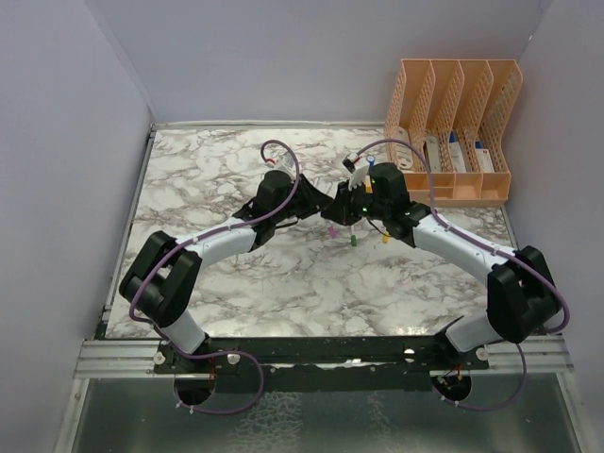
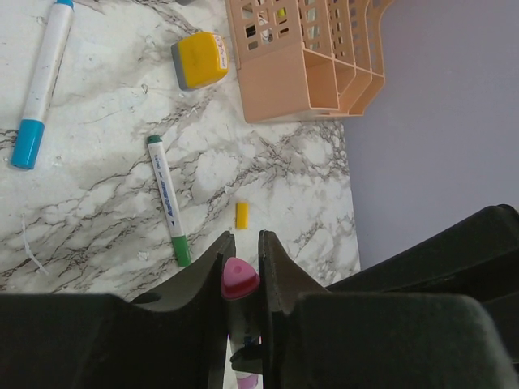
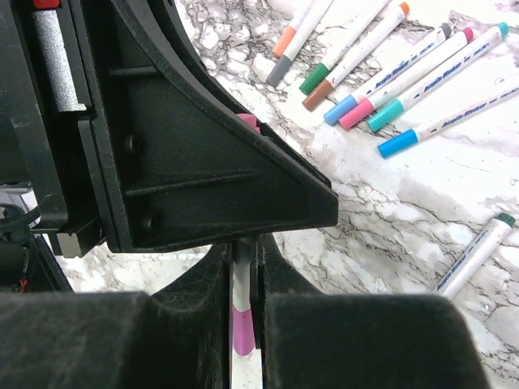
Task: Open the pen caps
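My two grippers meet over the middle of the table, left gripper [image 1: 324, 209] and right gripper [image 1: 343, 215]. In the left wrist view the left gripper [image 2: 246, 237] is shut on a pink pen cap [image 2: 239, 279], which sits on the end of a thin white pen running back between the fingers. In the right wrist view the right gripper [image 3: 243, 247] is shut on that pen's white barrel [image 3: 242, 279], with its pink rear end [image 3: 242, 324] showing lower down. The left gripper's black body [image 3: 203, 146] hides all but the pink tip of the cap end there.
A green-capped pen [image 2: 168, 198], a loose yellow cap [image 2: 242, 213], a blue-capped pen [image 2: 42, 77] and a stubby yellow item [image 2: 199, 59] lie on the marble. Several capped pens [image 3: 389, 57] lie in a row. A peach organiser [image 1: 453, 127] stands at the back right.
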Robot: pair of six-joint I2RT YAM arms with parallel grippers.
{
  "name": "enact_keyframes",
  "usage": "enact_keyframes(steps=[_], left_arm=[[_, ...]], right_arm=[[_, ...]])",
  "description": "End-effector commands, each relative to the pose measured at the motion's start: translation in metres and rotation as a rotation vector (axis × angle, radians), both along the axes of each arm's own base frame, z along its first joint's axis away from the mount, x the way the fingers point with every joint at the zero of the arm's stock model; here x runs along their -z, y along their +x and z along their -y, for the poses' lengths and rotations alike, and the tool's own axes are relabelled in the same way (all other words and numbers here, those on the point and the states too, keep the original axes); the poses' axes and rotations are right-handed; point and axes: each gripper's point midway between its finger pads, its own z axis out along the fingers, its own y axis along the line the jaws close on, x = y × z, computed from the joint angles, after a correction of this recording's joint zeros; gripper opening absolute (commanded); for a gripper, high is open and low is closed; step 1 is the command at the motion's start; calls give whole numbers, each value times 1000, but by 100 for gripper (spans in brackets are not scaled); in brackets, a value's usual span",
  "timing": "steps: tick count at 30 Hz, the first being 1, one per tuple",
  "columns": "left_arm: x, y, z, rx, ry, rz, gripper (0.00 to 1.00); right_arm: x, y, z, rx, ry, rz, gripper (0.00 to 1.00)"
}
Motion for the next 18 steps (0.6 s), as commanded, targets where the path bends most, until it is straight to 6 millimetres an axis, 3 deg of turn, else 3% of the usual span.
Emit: enact_keyframes(steps=[1, 3, 7, 18], left_arm=[[-15, -7, 5, 17, -39, 23, 0], [-16, -6, 4, 11, -40, 25, 0], [-22, -1, 4, -1, -52, 30, 0], [-34, 16, 0, -30, -79, 40, 0]], right_arm=[[-19, 11, -8, 5, 24, 62, 10], [-16, 11, -8, -8, 7, 53, 36], [-6, 7, -7, -27, -24, 24, 53], [16, -12, 0, -45, -46, -33, 52]])
